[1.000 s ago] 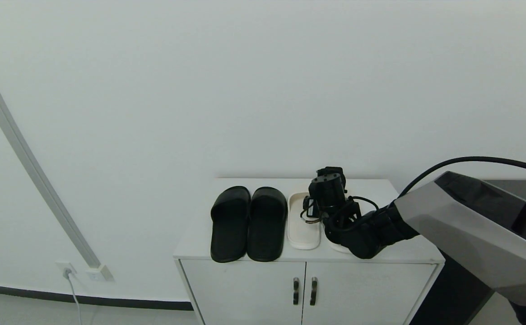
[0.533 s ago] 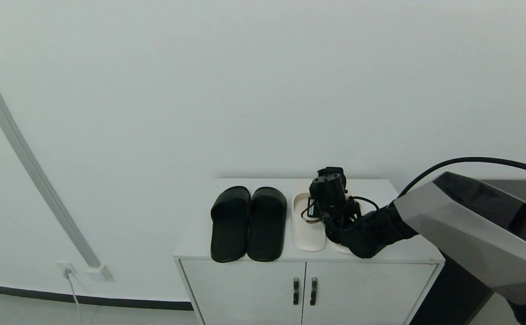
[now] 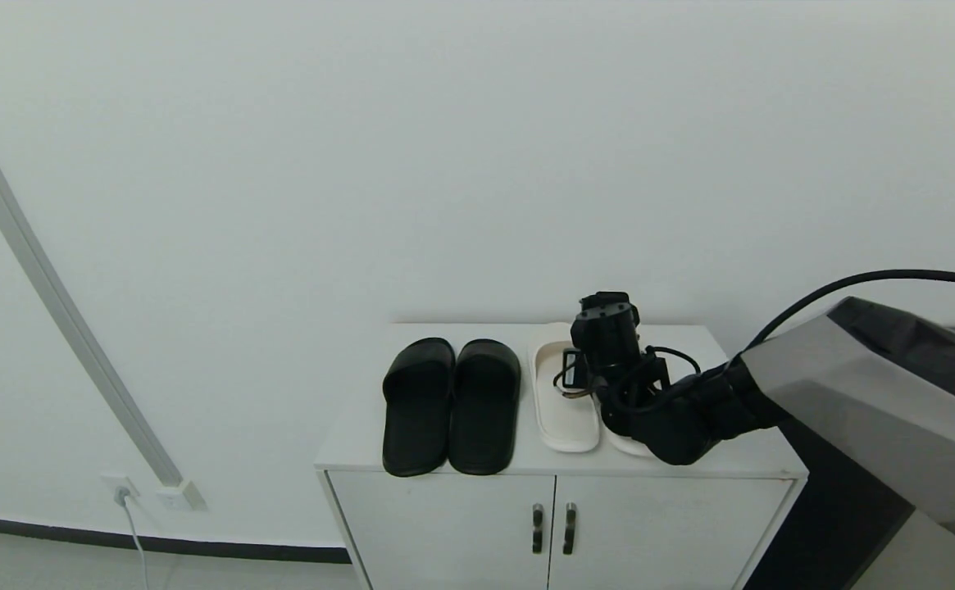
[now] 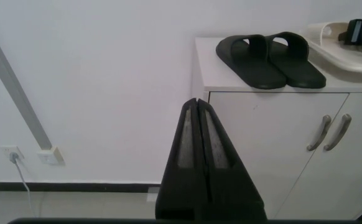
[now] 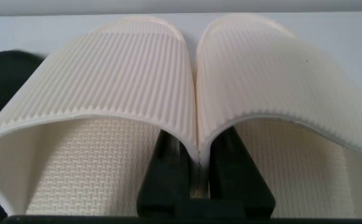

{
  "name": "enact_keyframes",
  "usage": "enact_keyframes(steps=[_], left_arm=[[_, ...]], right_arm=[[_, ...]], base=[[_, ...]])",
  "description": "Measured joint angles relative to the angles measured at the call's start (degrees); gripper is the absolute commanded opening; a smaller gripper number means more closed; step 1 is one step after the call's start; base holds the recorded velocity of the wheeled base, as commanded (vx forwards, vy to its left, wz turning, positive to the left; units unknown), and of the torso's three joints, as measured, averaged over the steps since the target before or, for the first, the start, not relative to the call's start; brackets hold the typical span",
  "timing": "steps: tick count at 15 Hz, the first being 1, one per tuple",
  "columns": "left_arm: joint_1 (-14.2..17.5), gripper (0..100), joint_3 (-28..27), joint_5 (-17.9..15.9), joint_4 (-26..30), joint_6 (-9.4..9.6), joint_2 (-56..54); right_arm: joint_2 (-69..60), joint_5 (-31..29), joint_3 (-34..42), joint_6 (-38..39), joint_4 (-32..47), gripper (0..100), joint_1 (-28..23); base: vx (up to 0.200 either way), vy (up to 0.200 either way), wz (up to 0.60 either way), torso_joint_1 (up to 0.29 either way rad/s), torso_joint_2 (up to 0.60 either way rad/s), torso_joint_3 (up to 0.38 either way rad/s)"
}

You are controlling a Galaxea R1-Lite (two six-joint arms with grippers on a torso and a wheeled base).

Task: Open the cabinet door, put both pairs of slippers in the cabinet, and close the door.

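A pair of black slippers (image 3: 451,406) (image 4: 271,59) lies side by side on the left half of the white cabinet's top (image 3: 354,438). To their right lies a pair of white slippers (image 3: 563,418) (image 5: 131,74). My right gripper (image 3: 600,365) (image 5: 196,171) reaches in from their heel end, one finger (image 5: 165,177) under each strap, shut on the two adjoining strap walls. Both cabinet doors (image 3: 444,524) are closed, with their handles (image 3: 553,528) (image 4: 330,132) at the middle. My left gripper (image 4: 198,124) is shut and empty, low and to the left of the cabinet.
A wall socket with a cable (image 3: 120,492) and a slanted conduit (image 3: 43,279) are on the wall left of the cabinet. A dark object (image 3: 821,524) stands against the cabinet's right side. The wall rises directly behind the cabinet top.
My right arm has shifted a little right and up. The left white slipper has slid right against its mate and its toe end now reaches farther back.
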Motion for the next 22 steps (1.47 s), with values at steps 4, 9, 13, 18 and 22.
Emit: enact_keyframes(steps=[4,9,13,18,22], left_arm=[[0.05,0,0.00,0.00,0.00,0.02,0.00],[0.00,0,0.00,0.01,0.00,-0.30,0.00],[0.05,0,0.00,0.01,0.00,-0.48,0.00],[0.00,0,0.00,0.00,0.00,-0.55,0.00],[0.05,0,0.00,0.01,0.00,-0.55,0.00]], right_arm=[[-10.45,6.97,13.02,-0.30,-0.88,0,1.13],[-28.65,21.94,30.95,-2.85,-2.28,0,2.51],[-38.21,29.59,37.77,-4.33,-2.16,0,4.85],[-41.79,29.67,41.16,-5.51,-2.28,0,7.28],[-42.45,30.10,41.98,-6.11,-2.30,0,7.78]], base=[[0.000,0.000,0.00,0.000,0.00,0.000],[0.000,0.000,0.00,0.000,0.00,0.000],[0.000,0.000,0.00,0.000,0.00,0.000],[-0.040,0.000,0.00,0.000,0.00,0.001],[-0.200,0.000,0.00,0.002,0.00,0.004]])
